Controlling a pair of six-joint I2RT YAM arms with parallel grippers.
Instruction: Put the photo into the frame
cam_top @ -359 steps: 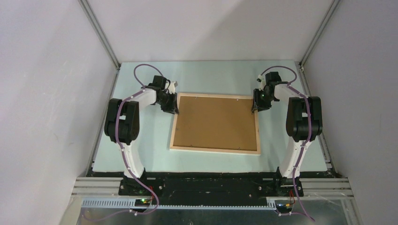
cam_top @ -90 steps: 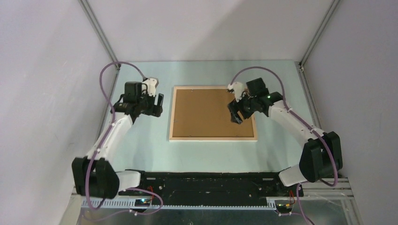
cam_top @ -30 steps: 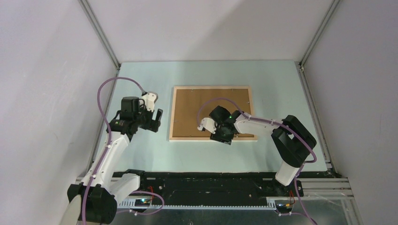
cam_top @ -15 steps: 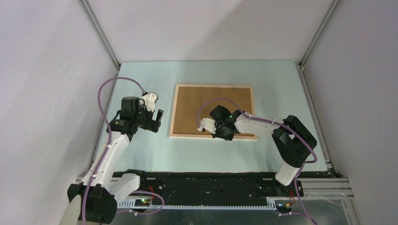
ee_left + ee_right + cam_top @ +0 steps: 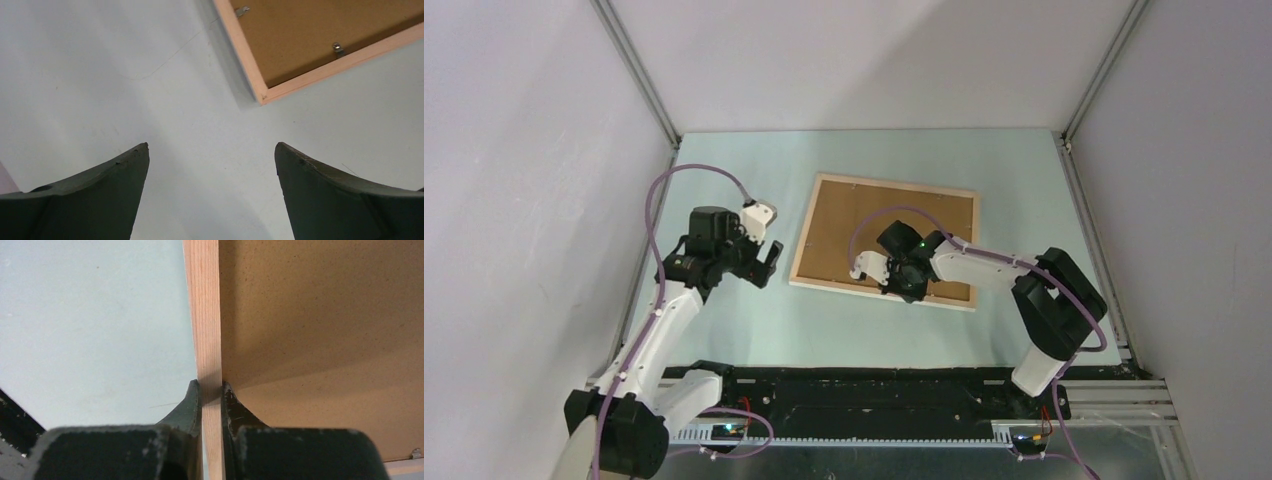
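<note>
Claw R (image 5: 210, 388) clamps frame (image 5: 202, 305) rail; claw L (image 5: 211, 150) wide.

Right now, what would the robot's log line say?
right fingers: shut on frame | left fingers: open over table | backing board: in frame | photo: not visible

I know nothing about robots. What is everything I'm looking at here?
frame: one, pale wood, lying flat mid-table, back side up
backing board: one, brown, inside the frame
metal clips: at least two, silver, on the frame's inner edge
table: one, pale green, under everything
cables: two, purple, one along each arm
arms: two, white and black, based at the near edge
left tool: one, dark, open over bare table near a frame corner
right tool: one, dark, shut on the frame's near rail
</note>
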